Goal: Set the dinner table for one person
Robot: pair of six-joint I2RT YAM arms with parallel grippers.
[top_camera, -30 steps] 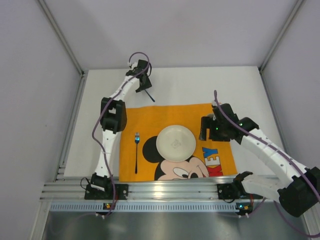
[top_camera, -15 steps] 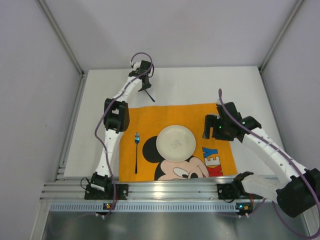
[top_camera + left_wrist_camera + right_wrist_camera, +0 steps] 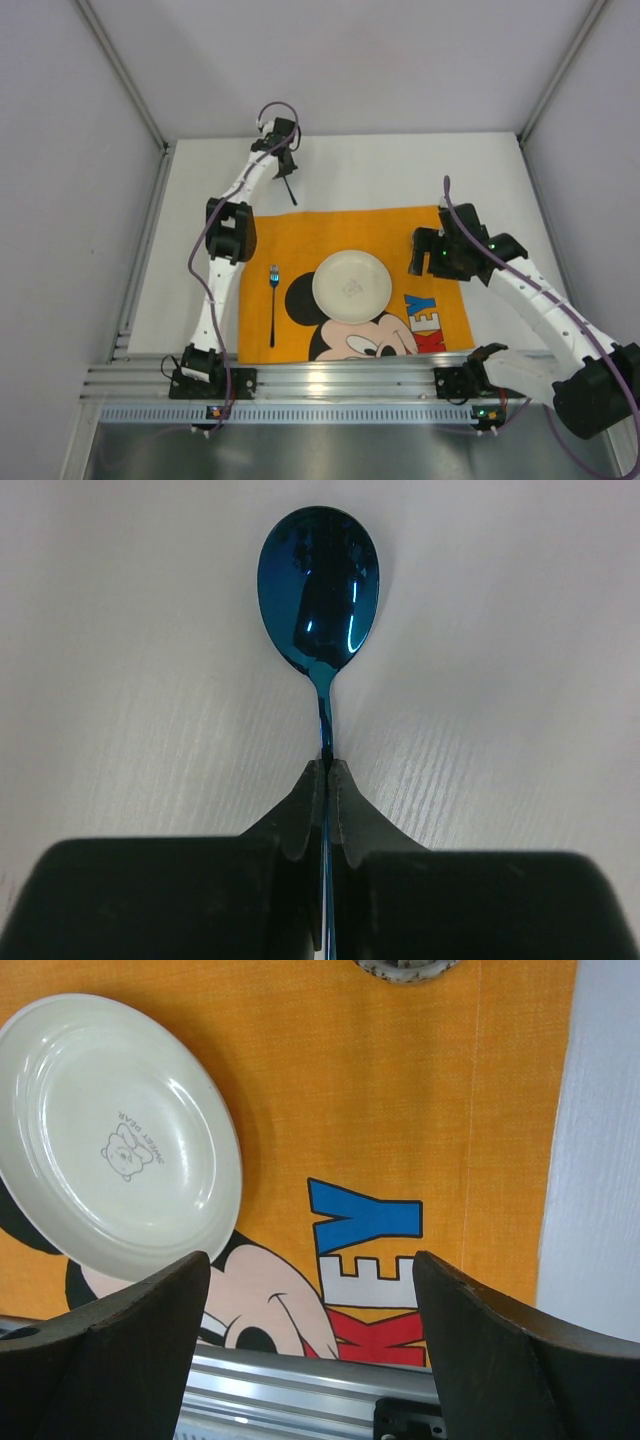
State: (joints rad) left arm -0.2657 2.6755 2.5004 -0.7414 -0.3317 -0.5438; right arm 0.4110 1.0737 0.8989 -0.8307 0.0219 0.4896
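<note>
Blue spoon (image 3: 318,590) is sitting pinched by its handle in my left end effector (image 3: 325,780), while my right end effector (image 3: 310,1290) is hanging wide.

Plate (image 3: 352,285) as reference. Left: fork (image 3: 272,305), cloth (image 3: 300,235) strip between passable. Right: right gripper (image 3: 420,258) hovers, jaws wide. Beyond: left gripper (image 3: 326,775) clamping spoon (image 3: 318,585), bare dinner table (image 3: 400,170) either side.
</note>
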